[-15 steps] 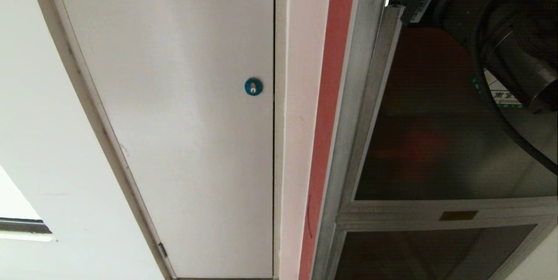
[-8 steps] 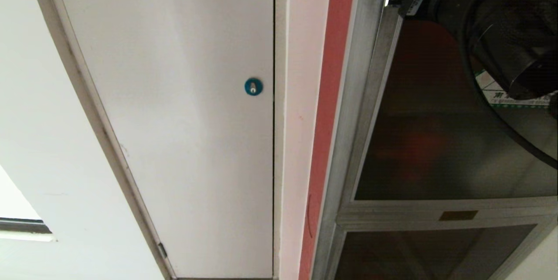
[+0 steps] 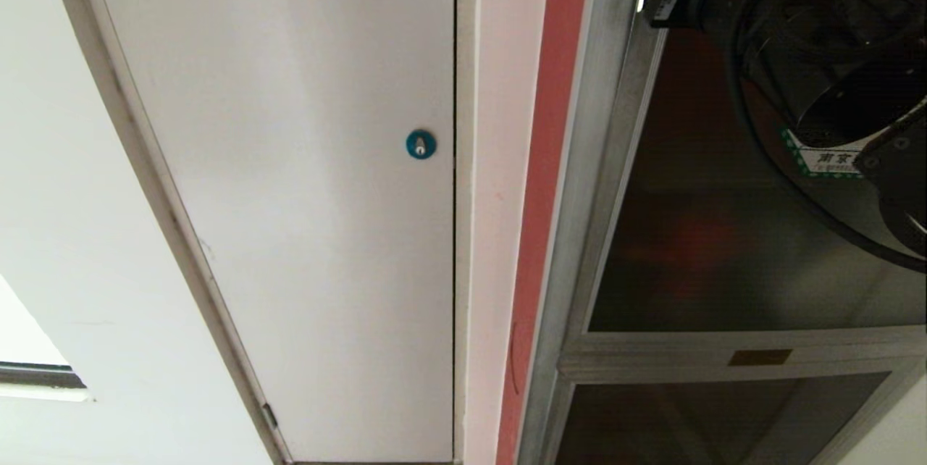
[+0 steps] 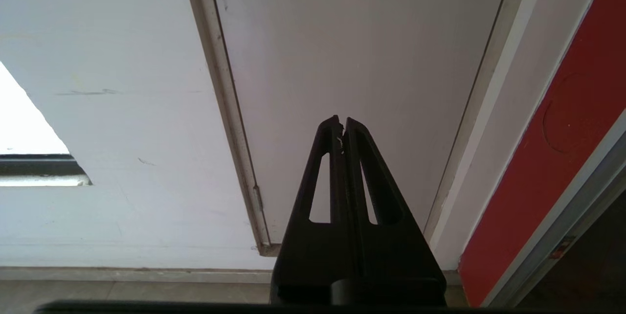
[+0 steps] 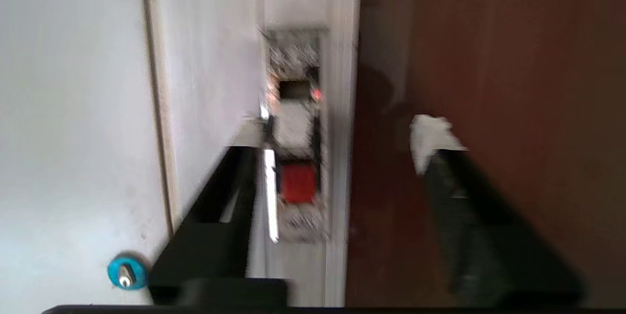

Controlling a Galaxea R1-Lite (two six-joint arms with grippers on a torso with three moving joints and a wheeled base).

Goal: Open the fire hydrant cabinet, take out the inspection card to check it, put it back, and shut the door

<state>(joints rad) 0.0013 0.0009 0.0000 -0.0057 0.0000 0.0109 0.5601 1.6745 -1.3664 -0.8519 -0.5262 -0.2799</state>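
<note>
Right end effector: the black right end effector has its two fingers spread wide with nothing between them. One finger is in front of the white wall, the other in front of the dark glass, so they sit on either side of the door's edge.
Left end effector: the black left end effector is pinched shut and empty. It is parked low on the left, well apart from the cabinet.
Door: the big dark tinted-glass door in a silver metal frame is on the right. A white and green sticker peeks out from behind the right arm. I cannot tell if the door is shut tight or open a crack.
Cabinet: the tall silver-framed fire hydrant cabinet has a red side. Through the glass only a dim red glow shows, so what is in it is hidden.
Card: the inspection card is not in view.
White panel: a plain white panel with a small blue round lock is on the left.
How far: it looks like the very start. Opening, taking out the card, checking, putting back and closing all seem left.
</note>
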